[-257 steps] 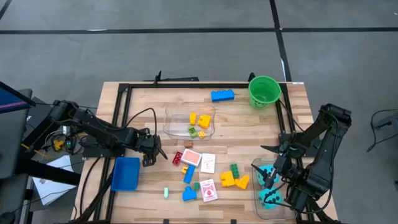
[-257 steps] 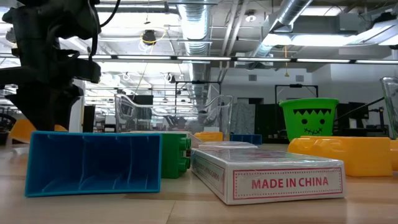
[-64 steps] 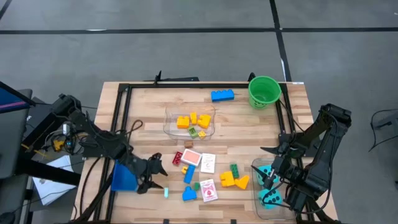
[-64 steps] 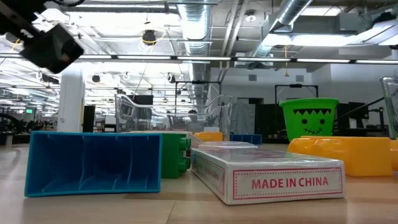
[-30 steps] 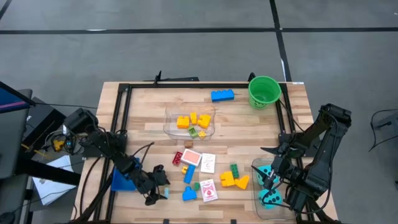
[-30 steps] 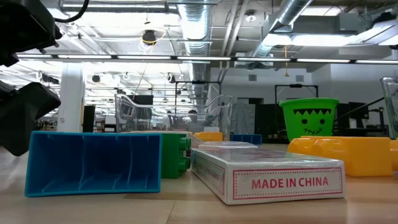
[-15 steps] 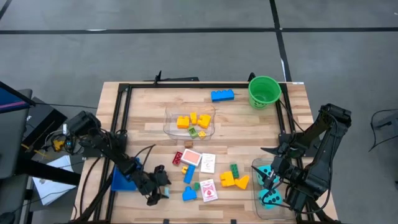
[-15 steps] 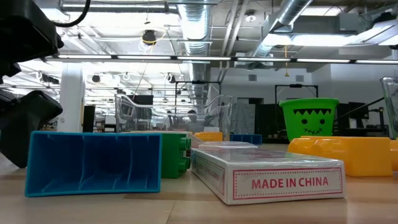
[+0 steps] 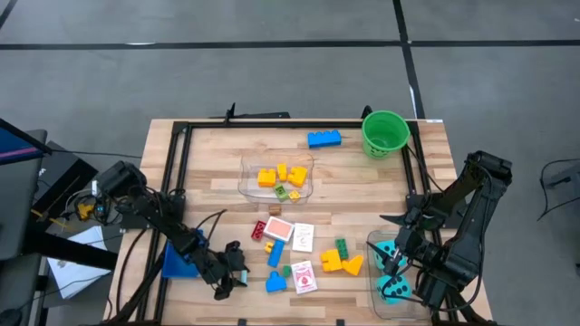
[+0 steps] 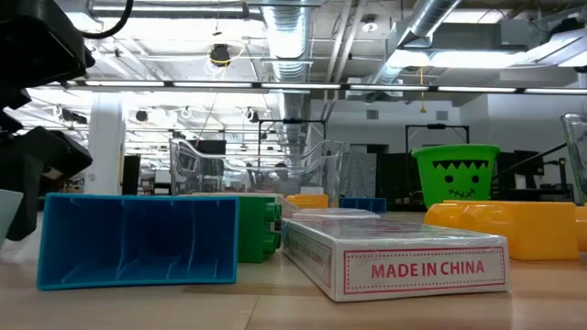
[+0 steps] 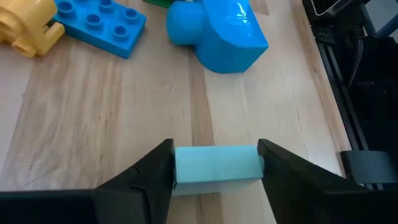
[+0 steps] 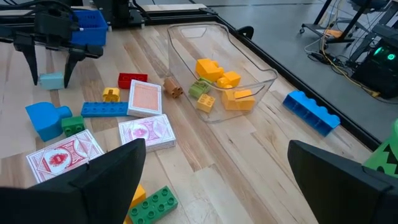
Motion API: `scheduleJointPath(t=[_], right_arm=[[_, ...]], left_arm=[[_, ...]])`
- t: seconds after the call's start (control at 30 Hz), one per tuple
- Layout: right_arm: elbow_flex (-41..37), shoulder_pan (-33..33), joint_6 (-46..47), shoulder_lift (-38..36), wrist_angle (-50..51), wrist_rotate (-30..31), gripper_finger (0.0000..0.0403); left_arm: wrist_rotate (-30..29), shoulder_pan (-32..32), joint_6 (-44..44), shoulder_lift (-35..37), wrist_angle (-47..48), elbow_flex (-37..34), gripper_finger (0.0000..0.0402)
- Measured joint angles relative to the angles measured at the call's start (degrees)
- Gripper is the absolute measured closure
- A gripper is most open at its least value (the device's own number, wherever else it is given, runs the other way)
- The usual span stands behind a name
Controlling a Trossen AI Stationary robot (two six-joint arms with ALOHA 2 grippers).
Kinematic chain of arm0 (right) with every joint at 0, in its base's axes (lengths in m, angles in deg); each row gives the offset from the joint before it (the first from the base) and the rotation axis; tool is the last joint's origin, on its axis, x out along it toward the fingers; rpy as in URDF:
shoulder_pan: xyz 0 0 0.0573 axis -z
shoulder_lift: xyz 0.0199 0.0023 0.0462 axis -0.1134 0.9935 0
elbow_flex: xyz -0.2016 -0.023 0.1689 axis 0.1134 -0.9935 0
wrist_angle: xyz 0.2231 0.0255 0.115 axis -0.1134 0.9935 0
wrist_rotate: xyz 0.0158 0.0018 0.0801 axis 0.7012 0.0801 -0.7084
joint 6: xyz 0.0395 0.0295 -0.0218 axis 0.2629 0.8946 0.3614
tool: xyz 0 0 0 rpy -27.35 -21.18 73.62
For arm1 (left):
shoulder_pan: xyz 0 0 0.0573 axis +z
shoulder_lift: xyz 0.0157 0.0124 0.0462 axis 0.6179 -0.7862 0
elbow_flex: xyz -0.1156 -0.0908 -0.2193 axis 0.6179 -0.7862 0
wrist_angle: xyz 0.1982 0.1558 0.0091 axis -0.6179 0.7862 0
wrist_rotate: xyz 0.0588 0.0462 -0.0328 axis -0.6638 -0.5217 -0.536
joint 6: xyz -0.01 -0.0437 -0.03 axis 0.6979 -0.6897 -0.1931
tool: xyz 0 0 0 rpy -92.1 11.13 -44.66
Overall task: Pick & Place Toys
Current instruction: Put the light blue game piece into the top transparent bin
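Teal block (image 11: 216, 165) btwn left fingers (image 11: 155, 167), its underside hidden.

Table (image 9: 208, 163) fills frame centre. Bucket (image 9: 384, 133) upper right, long brick (image 9: 323, 139) just left of it. Tub (image 9: 276, 177) at centre, bricks inside. Cards (image 9: 292, 237) and loose bricks (image 9: 340, 257) lower centre. Tray (image 9: 183, 254) lower left. Small block (image 11: 216, 164) between left gripper (image 11: 215, 163) fingers, lower left. Second tub (image 9: 395, 281) lower right, under right gripper (image 9: 391, 258).
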Motion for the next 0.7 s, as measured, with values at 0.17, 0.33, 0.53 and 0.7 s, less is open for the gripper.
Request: scheduleJointPath(t=[0.17,0.33,0.53,0.7], right_arm=[[0.0,0.0,0.0,0.0,0.0,0.0,0.0019],[0.0,0.0,-0.1,0.0,0.0,0.0,0.0019],[0.0,0.0,-0.1,0.0,0.2,0.0,0.0019],[0.0,0.0,-0.2,0.0,0.3,0.0,0.0019]], left_arm=[[-0.1,0.9,1.9,0.1,-1.3,-0.2,0.0207],[-0.5,2.8,5.8,3.9,-1.2,-0.4,0.0207],[-8.1,6.2,20.0,13.8,-1.9,-0.3,0.0207],[-19.1,12.2,36.5,23.1,-3.4,-0.2,0.0207]])
